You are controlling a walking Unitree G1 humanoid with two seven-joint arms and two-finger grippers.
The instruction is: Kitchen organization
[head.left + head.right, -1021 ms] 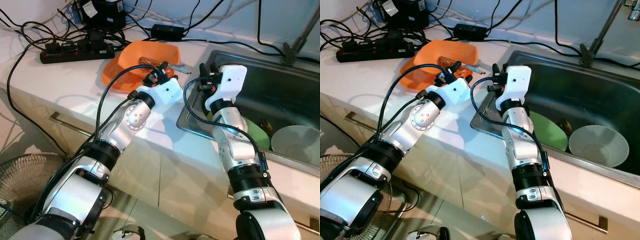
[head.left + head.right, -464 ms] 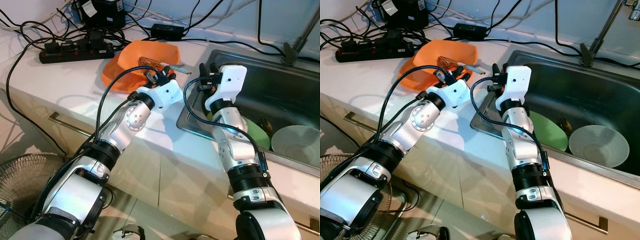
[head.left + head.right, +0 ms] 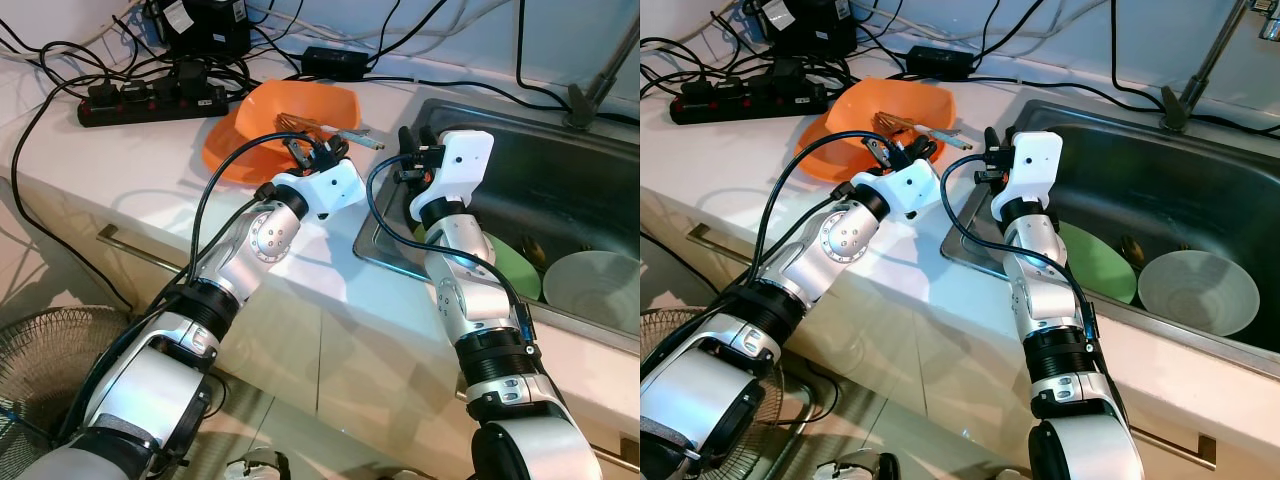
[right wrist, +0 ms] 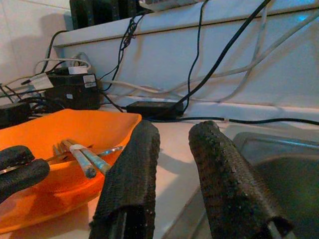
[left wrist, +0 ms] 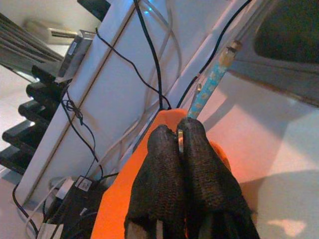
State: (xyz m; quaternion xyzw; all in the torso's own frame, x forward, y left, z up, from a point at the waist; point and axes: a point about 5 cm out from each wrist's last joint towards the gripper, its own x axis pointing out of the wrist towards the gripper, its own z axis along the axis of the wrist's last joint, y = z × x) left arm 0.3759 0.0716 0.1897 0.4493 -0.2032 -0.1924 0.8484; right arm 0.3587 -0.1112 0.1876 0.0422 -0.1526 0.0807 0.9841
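Jaws: left gripper (image 5: 178, 144) pinched on the metal end of a blue patterned utensil (image 5: 209, 84), held over the orange bowl (image 3: 262, 128). Right gripper (image 4: 172, 149) parted, empty, idle at the sink (image 3: 1160, 160) edge. Risk: thin tip-only pinch, so the long handle may pivot or slip out. Beyond, power strip (image 3: 150, 100) and cables lie near.

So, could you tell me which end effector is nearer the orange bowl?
Left. The left end effector is over the orange bowl's rim, shut on a utensil. The right end effector is off to the side, by the sink edge.
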